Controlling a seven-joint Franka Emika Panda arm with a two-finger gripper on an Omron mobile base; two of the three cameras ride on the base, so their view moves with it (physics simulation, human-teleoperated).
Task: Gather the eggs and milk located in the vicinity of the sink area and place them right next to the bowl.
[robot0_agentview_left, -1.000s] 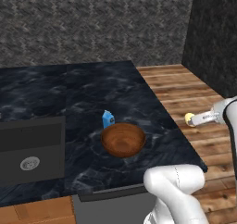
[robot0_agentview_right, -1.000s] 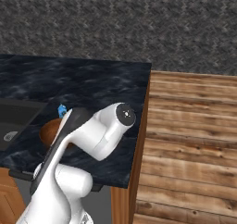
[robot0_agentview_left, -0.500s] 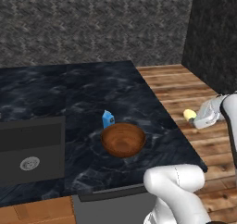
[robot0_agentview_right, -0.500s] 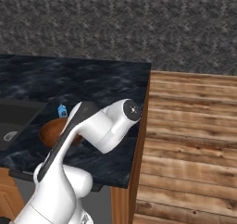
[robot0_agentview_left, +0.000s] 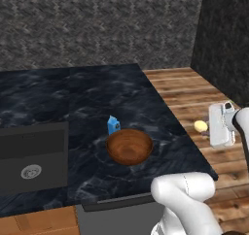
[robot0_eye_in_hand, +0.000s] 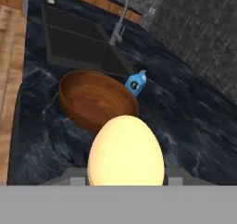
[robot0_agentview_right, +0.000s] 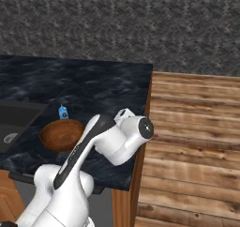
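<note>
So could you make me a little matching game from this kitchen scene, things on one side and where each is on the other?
Things:
1. egg
2. milk
3. bowl
4. drain

Places:
A. in the sink
B. on the counter, just behind the bowl
C. held in the gripper, off the counter's edge
D. between the sink and the counter's right edge

Pairs: 1-C, 2-B, 3-D, 4-A

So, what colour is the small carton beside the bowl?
Blue, with a lighter blue face; the carton beside the bowl shows best in the hand view.

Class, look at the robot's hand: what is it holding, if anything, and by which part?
The hand holds the egg, off the counter's right edge. Its fingers grip the egg's lower sides; the exact contact is hidden.
</note>
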